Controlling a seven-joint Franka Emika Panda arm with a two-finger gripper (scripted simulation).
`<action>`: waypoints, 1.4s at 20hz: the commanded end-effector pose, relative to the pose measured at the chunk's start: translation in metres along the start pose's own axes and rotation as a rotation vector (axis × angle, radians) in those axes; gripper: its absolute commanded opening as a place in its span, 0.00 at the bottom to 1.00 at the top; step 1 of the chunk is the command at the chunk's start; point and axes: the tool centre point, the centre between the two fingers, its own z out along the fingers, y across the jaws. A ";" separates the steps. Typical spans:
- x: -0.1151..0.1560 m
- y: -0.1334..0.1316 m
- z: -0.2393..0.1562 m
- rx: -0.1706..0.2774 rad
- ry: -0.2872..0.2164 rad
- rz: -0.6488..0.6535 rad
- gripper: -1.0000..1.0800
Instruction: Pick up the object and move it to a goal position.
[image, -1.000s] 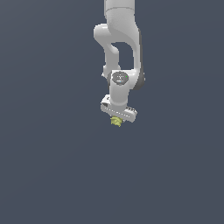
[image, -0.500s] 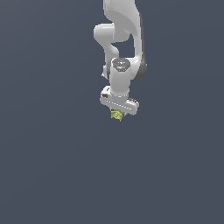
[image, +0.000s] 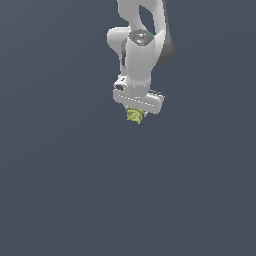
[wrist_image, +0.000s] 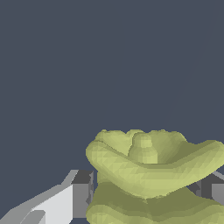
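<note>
Hanging under the white gripper (image: 136, 114) in the exterior view, the yellow-green object (image: 134, 116) is clear of the plain grey surface (image: 60, 190). Up close in the wrist view, the fingers (wrist_image: 81, 192) clench the object's lumpy sides. Pickup looks done; no goal marker is visible, so transport remains.

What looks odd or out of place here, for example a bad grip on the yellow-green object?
Nothing stands out. The gripper is shut on the yellow-green object, with a finger pressed against each side in the wrist view. In the exterior view the object hangs just below the white hand, and no damage or slipping is visible.
</note>
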 end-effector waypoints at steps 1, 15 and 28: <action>-0.004 0.001 -0.026 -0.001 0.000 0.000 0.00; -0.020 0.006 -0.166 -0.002 0.000 0.001 0.00; -0.029 0.006 -0.275 -0.001 -0.001 -0.001 0.00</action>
